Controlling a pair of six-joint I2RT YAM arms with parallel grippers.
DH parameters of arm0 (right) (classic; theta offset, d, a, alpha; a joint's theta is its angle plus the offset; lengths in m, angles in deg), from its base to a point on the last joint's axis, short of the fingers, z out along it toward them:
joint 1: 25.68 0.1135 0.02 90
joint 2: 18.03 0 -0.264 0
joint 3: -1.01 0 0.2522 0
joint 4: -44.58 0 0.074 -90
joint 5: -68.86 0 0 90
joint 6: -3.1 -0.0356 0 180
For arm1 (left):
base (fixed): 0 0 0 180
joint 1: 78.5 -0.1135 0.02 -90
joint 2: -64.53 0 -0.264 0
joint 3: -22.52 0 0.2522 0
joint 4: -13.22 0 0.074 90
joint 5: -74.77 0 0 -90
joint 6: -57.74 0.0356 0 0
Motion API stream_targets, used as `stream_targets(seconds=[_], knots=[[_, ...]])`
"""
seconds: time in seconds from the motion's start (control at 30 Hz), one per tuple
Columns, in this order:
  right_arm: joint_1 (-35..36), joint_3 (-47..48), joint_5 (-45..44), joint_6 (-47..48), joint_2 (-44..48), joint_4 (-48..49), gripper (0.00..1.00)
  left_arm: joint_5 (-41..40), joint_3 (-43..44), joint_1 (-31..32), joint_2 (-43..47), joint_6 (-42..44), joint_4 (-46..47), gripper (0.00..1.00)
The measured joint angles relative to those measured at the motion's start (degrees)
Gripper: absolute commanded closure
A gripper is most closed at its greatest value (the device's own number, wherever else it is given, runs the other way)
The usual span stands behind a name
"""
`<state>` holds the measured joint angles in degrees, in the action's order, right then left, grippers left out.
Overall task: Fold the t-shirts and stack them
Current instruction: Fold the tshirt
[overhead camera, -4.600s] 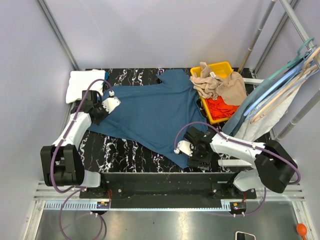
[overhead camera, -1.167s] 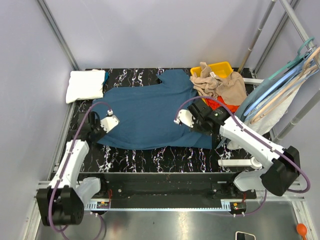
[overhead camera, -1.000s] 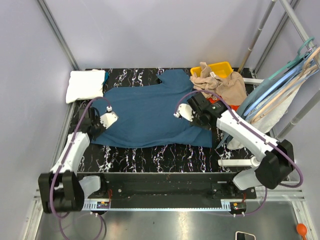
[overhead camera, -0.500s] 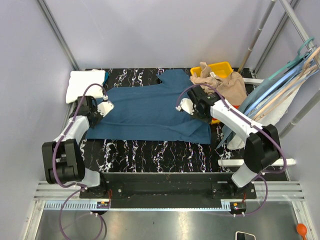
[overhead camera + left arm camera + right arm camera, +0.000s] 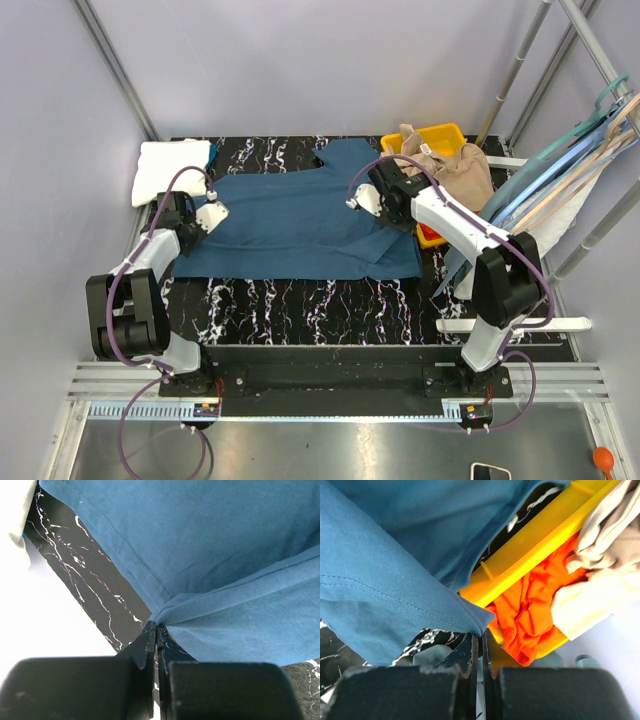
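left jaws and right jaws both clamped shut on the big teal-blue cloth t-shirt (image 5: 300,220). Right wrist cam, unlike the top one, clearly shows a crumpled orange tee (image 5: 530,605) just past its jaws.

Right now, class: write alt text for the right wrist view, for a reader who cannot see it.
The right gripper, shut, pinches a corner of the teal t-shirt. Behind it, a yellow bin holds orange cloth and beige cloth.

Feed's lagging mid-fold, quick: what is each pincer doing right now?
Left pincer: closed, pinching a folded corner of the blue t-shirt.
Right pincer: closed, pinching another corner of the blue t-shirt, beside the yellow bin.
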<state>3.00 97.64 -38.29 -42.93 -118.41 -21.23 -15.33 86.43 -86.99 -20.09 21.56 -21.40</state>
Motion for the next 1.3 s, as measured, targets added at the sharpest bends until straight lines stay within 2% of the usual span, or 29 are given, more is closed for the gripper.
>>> stream_targets(seconds=[1.03, 1.17, 1.3], knots=[[-0.90, 13.33, -3.58, 2.16, -14.36, 2.71, 1.00, -0.02, 1.29, -0.09, -3.72, -0.04, 1.03, 1.00], [-0.92, 13.35, -4.81, 2.16, -15.74, 3.06, 0.91, -0.02, 1.38, -0.09, -4.00, -0.04, 1.01, 1.00], [-0.94, 13.35, -6.05, 2.23, -17.27, 4.15, 0.76, -0.02, 1.62, -0.09, -4.66, -0.09, 1.11, 1.00]])
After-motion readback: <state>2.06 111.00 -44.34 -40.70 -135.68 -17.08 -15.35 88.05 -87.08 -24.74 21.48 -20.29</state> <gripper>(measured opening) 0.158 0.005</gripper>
